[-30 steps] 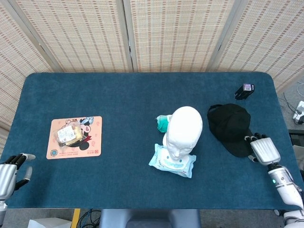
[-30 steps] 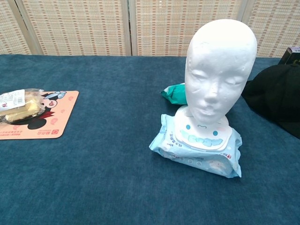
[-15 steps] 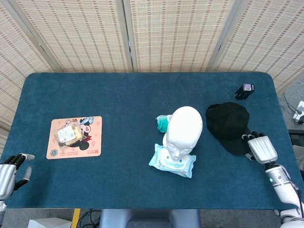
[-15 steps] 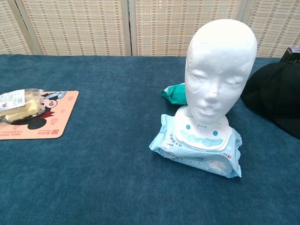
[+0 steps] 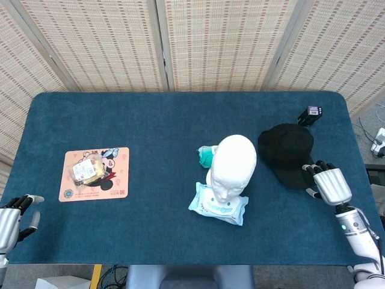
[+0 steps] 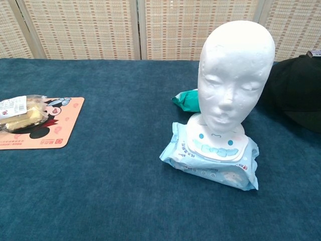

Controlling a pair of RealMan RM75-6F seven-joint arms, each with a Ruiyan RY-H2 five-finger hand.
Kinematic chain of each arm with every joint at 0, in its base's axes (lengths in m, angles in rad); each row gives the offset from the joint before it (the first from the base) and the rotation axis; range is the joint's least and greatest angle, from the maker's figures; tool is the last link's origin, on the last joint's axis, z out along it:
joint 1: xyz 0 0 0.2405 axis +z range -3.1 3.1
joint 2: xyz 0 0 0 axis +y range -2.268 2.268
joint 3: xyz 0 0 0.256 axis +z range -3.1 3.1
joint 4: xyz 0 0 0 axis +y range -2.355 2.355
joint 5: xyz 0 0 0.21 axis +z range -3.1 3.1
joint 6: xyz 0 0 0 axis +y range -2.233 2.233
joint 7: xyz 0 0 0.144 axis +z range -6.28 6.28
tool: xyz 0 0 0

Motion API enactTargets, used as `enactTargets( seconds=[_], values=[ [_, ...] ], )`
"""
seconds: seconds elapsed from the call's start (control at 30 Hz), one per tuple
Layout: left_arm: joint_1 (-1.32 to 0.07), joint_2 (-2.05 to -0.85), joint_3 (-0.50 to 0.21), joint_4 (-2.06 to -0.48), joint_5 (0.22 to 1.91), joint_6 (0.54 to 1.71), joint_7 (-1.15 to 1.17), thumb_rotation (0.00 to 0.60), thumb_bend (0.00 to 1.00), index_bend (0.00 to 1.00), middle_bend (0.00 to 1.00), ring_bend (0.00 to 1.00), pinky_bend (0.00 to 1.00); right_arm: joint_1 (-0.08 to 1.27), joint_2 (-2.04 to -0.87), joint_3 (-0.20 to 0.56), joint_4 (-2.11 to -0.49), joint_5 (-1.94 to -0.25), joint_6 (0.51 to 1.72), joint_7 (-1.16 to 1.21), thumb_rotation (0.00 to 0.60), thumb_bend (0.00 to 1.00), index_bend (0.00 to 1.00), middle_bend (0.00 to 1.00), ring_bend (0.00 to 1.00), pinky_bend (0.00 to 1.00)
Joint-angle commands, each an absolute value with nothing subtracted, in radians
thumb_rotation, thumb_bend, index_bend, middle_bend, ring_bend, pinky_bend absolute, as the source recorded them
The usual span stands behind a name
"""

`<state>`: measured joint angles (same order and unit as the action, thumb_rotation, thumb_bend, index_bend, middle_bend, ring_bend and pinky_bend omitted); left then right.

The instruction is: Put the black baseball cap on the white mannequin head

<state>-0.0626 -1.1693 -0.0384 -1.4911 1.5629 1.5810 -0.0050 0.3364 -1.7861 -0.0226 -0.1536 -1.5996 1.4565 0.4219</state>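
Note:
The white mannequin head point(image 5: 233, 165) stands upright just behind a pack of wipes point(image 5: 218, 208) near the table's middle; in the chest view the mannequin head point(image 6: 234, 70) faces me. To its right is the black baseball cap point(image 5: 287, 153), seen at the right edge as the cap point(image 6: 296, 90) in the chest view. It looks raised off the cloth. My right hand point(image 5: 328, 183) grips the cap's brim at its near right side. My left hand point(image 5: 12, 220) hangs at the table's near left corner, fingers apart and holding nothing.
A green packet point(image 5: 206, 156) lies just behind the mannequin head. A pink mat point(image 5: 117, 180) with a wrapped snack point(image 5: 87, 170) lies at the left. A small black box point(image 5: 310, 114) sits at the far right, behind the cap. Woven screens stand behind the table.
My right hand has drawn the cap up and slightly away from the near edge; in the chest view the cap's lower rim has risen. The left hand has stayed put.

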Motion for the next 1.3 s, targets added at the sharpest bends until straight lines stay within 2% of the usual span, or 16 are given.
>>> enactTargets(
  seconds=[0.03, 0.3, 0.6, 0.87, 1.1, 1.3],
  values=[
    [-0.062, -1.169, -0.038, -1.491, 1.563, 1.582, -0.006, 0.600, 0.43, 0.38, 0.42, 0.40, 0.66, 0.345, -1.788, -0.017, -0.152, -1.597, 1.485, 0.438, 0.600, 0.00, 0.36, 0.51, 0.33, 0.49],
    [-0.060, -1.166, -0.038, -1.493, 1.563, 1.584, -0.008, 0.600, 0.44, 0.38, 0.42, 0.40, 0.66, 0.370, -1.791, -0.008, -0.151, -1.595, 1.540, 0.454, 0.600, 0.02, 0.36, 0.51, 0.34, 0.49],
    [-0.060, -1.166, -0.039, -1.491, 1.562, 1.583, -0.011, 0.600, 0.43, 0.38, 0.42, 0.40, 0.66, 0.404, -1.795, 0.010, -0.160, -1.585, 1.588, 0.464, 0.600, 0.15, 0.38, 0.51, 0.34, 0.49],
    [-0.059, -1.165, -0.040, -1.491, 1.561, 1.584, -0.014, 0.600, 0.43, 0.38, 0.42, 0.40, 0.65, 0.440, -1.799, 0.031, -0.173, -1.569, 1.602, 0.469, 0.600, 0.31, 0.38, 0.51, 0.34, 0.49],
    [-0.058, -1.163, -0.040, -1.492, 1.561, 1.585, -0.016, 0.600, 0.43, 0.38, 0.42, 0.40, 0.66, 0.461, -1.804, 0.050, -0.184, -1.552, 1.594, 0.471, 0.600, 0.32, 0.40, 0.51, 0.34, 0.49],
    [-0.058, -1.164, -0.040, -1.491, 1.560, 1.583, -0.014, 0.600, 0.43, 0.38, 0.42, 0.40, 0.65, 0.467, -1.811, 0.062, -0.185, -1.541, 1.602, 0.477, 0.600, 0.32, 0.51, 0.51, 0.34, 0.49]
  ],
)
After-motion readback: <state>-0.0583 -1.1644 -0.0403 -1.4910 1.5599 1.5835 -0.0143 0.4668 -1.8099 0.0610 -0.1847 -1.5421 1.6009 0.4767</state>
